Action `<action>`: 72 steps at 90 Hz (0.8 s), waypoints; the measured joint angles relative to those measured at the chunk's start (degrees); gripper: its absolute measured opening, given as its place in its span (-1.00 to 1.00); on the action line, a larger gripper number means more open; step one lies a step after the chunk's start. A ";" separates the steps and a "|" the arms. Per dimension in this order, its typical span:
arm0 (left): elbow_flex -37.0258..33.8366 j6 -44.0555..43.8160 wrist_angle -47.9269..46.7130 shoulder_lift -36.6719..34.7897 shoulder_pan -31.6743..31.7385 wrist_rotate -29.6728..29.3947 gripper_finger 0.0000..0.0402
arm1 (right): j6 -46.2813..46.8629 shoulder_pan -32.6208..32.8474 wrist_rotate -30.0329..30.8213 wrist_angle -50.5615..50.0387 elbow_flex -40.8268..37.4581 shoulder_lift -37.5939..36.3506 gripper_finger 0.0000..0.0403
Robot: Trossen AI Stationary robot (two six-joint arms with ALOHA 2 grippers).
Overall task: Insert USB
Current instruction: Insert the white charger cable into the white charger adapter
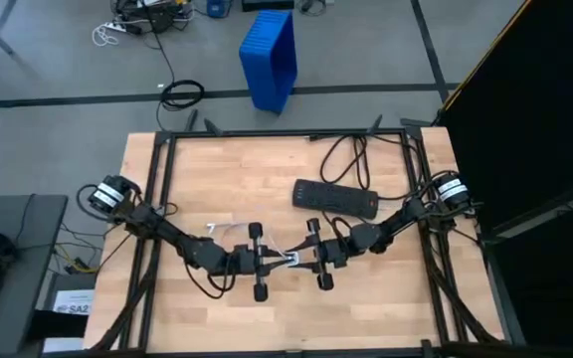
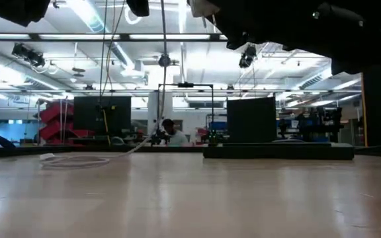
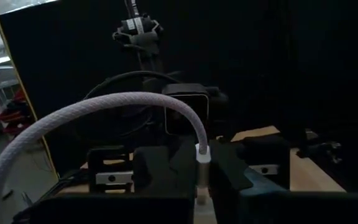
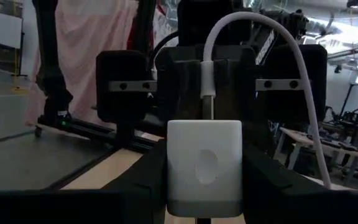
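A pale wood-plank desk (image 1: 227, 169) in a black frame is seen on a grey floor, with a ribbed blue plastic bin (image 1: 270, 58) beyond its far edge. A flat black power strip (image 1: 334, 198) lies right of centre. Above the near middle, the left gripper (image 1: 267, 262) is closed on the braided white USB cable's (image 3: 104, 112) plug, and the right gripper (image 1: 311, 257) is clamped on a smooth white cube charger (image 4: 205, 165), directly facing it.

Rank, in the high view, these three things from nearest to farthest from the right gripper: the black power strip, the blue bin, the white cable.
1. White cable: right at the right gripper, between both grippers.
2. Black power strip: on the table, toward its far side from the gripper.
3. Blue bin: on the floor beyond the table's far edge.
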 joint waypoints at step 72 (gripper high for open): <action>-0.04 -2.59 -0.52 0.01 1.43 0.98 -0.98 | 0.17 0.00 -0.35 -0.02 -0.02 -0.07 -0.43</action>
